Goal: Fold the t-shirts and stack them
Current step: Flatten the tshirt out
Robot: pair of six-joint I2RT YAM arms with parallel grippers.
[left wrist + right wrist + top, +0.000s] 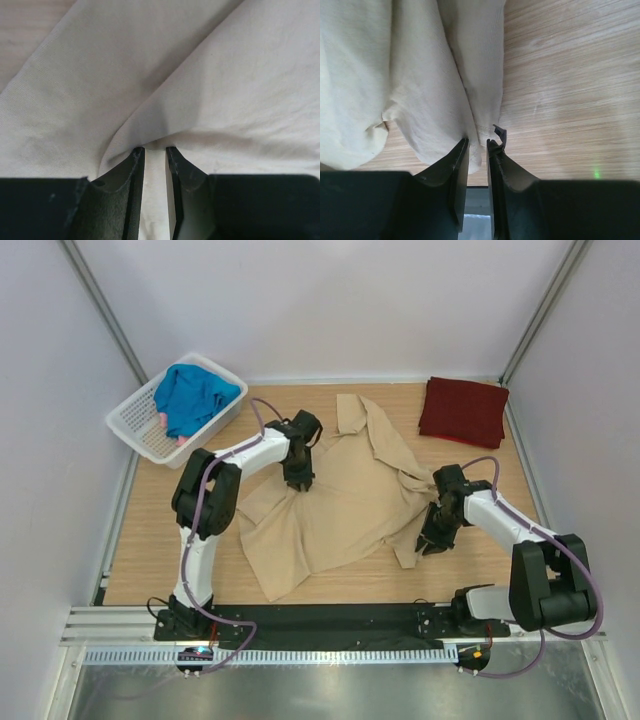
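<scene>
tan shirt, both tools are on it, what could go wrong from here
The right tool is still part open at the edge of the tan shirt, so it may slip out on a lift. The left tool pinches a raised fold mid-cloth, so pulling could bunch the already rumpled shirt rather than flatten it. A wide swing could brush the folded maroon shirt.
</scene>
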